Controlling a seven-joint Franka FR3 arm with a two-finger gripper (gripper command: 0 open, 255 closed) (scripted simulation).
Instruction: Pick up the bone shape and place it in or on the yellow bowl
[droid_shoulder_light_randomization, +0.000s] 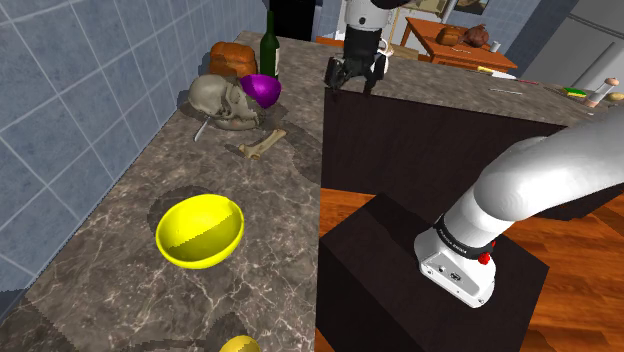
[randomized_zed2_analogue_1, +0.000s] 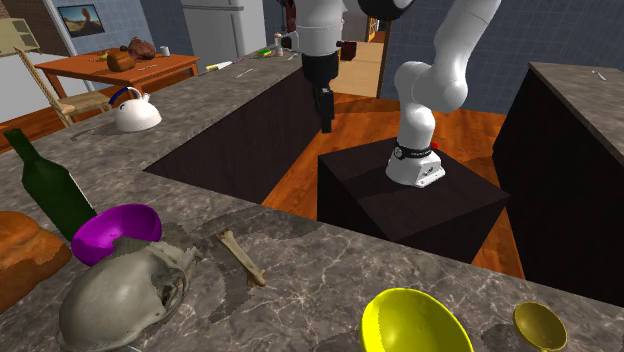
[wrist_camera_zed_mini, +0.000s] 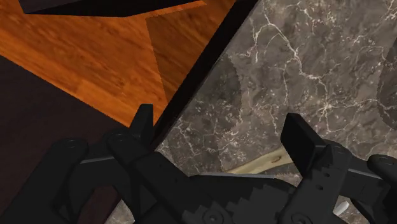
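The pale bone shape (droid_shoulder_light_randomization: 262, 146) lies on the marbled counter (droid_shoulder_light_randomization: 120, 200), in front of a grey skull (droid_shoulder_light_randomization: 222, 100). In the second exterior view the bone (randomized_zed2_analogue_1: 243, 258) rests between the skull and the yellow bowl (randomized_zed2_analogue_1: 415, 325). The yellow bowl (droid_shoulder_light_randomization: 200, 232) stands empty on the counter, nearer the camera in the shoulder view. My black gripper (droid_shoulder_light_randomization: 353, 85) hangs open, high above the counter's edge and well away from the bone. It also hangs open in the second exterior view (randomized_zed2_analogue_1: 324, 118). In the wrist view the gripper (wrist_camera_zed_mini: 220, 121) has its fingers apart, with an end of the bone (wrist_camera_zed_mini: 261, 165) showing between them, far below.
A purple bowl (droid_shoulder_light_randomization: 263, 90), a green bottle (droid_shoulder_light_randomization: 269, 45) and a brown loaf (droid_shoulder_light_randomization: 232, 57) crowd behind the skull. A small gold bowl (randomized_zed2_analogue_1: 540, 325) sits near the yellow one. The dark stand (droid_shoulder_light_randomization: 420, 270) rises beside the counter edge, over wooden floor. A white kettle (randomized_zed2_analogue_1: 133, 112) stands on the far counter.
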